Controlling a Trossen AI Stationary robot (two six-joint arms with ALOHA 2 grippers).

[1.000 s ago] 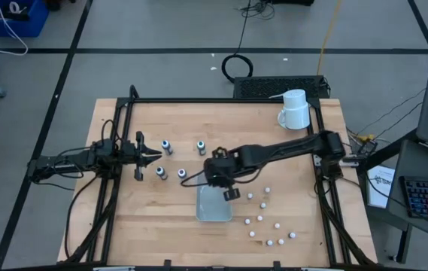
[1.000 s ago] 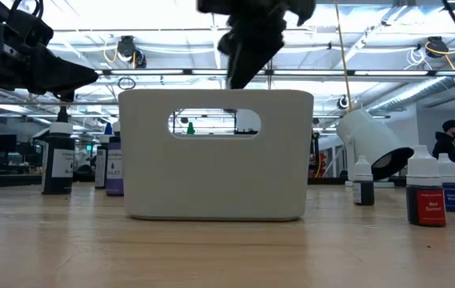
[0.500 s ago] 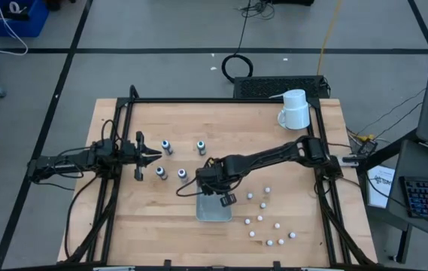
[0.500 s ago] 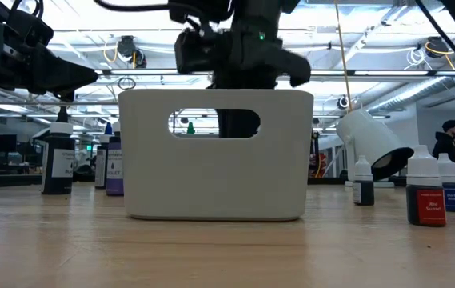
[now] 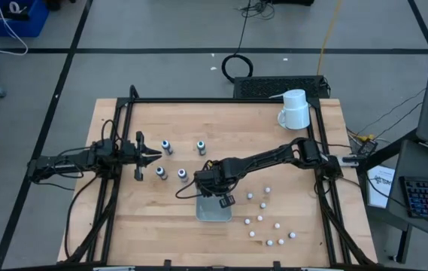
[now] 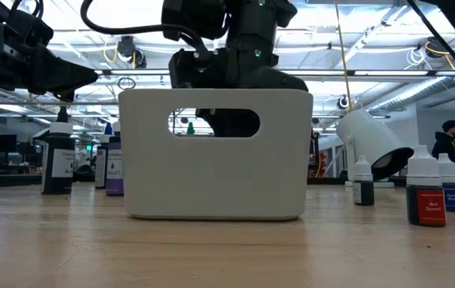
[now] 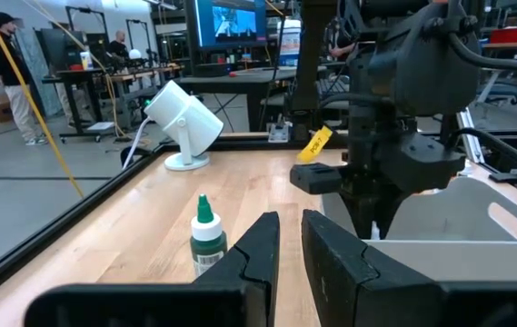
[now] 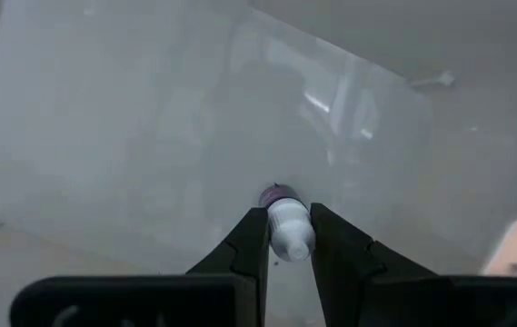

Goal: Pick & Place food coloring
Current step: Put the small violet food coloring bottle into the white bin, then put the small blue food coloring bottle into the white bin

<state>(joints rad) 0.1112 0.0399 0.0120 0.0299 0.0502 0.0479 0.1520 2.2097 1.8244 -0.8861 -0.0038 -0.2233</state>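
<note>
My right gripper (image 5: 212, 185) (image 8: 287, 238) reaches down into the white bin (image 5: 214, 205) (image 6: 215, 156) and is shut on one small food coloring bottle (image 8: 286, 224). The bin's handle slot (image 6: 215, 122) shows the gripper in the low view. Several dark-capped bottles (image 5: 166, 146) (image 5: 200, 146) (image 5: 161, 173) (image 5: 182, 175) stand on their bases left of the bin. Several small white-capped bottles stand scattered to its right. My left gripper (image 5: 153, 156) (image 7: 290, 238) hovers slightly open among the standing bottles, touching none; a green-capped bottle (image 7: 205, 238) stands just ahead of it. My right gripper pinches the bottle's white upper end (image 8: 291, 238) between its two fingers, coming from above and pointing down into the bin. The dark lower end (image 8: 273, 193) points at the bin's floor. Whether it touches the floor I cannot tell.
A white lamp stands at the table's far right corner. A black frame (image 5: 221, 101) runs along the table's edges. In the low view, bottles (image 6: 57, 160) (image 6: 425, 190) stand on both sides of the bin. People stand in the room beyond.
My right gripper has come down from above the bin's rim into the bin, shifting slightly toward the table's left and near edge, with the bottle still in its fingers. The left arm has kept still.
</note>
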